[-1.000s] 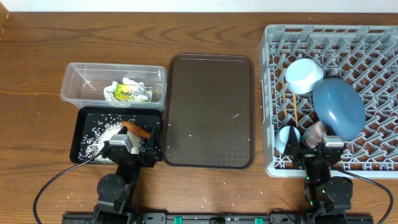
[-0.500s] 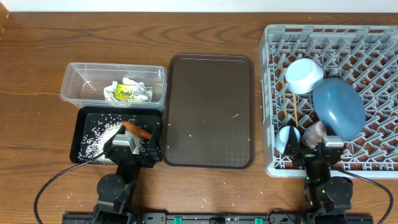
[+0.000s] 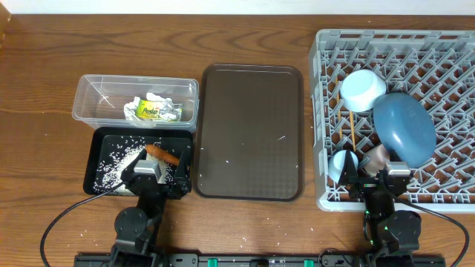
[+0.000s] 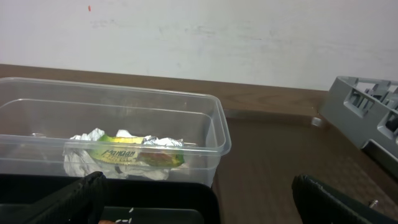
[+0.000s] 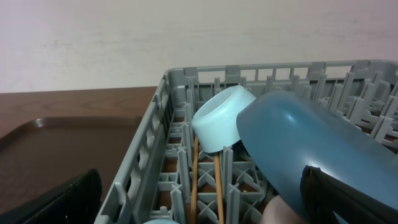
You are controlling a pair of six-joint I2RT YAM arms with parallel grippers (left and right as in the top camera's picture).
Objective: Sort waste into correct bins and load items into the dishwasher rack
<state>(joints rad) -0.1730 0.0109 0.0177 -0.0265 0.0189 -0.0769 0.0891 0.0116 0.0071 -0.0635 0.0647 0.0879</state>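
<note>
The left gripper [image 4: 199, 186] has eased back a touch since a second ago. Its dark tip then overlapped the near end of the carrot [image 3: 162, 153]; that end now shows whole.

The carrot is a short orange stick. It lies flat in the black tray [image 3: 90, 167] just ahead of the left fingers [image 4: 74, 199], with its long axis slanting across them and its far end off toward the right finger. White rice grains [image 3: 119, 163] are scattered beside it, toward the left finger.

The left fingers stand wide apart with nothing between them. Straight ahead of them is the clear tub [image 4: 211, 134], holding crumpled foil [image 4: 81, 158] and a yellow-green packet [image 4: 124, 155].

The right gripper [image 5: 199, 186] is also spread, with nothing held. It sits at the near edge of the rack [image 5: 161, 106]. Ahead, between its fingers [image 5: 348, 199], a light blue cup [image 5: 221, 121] lies tipped. The chopsticks [image 5: 194, 180] run away from the fingers beneath it. The blue plate [image 5: 298, 149] leans ahead of the right finger.
</note>
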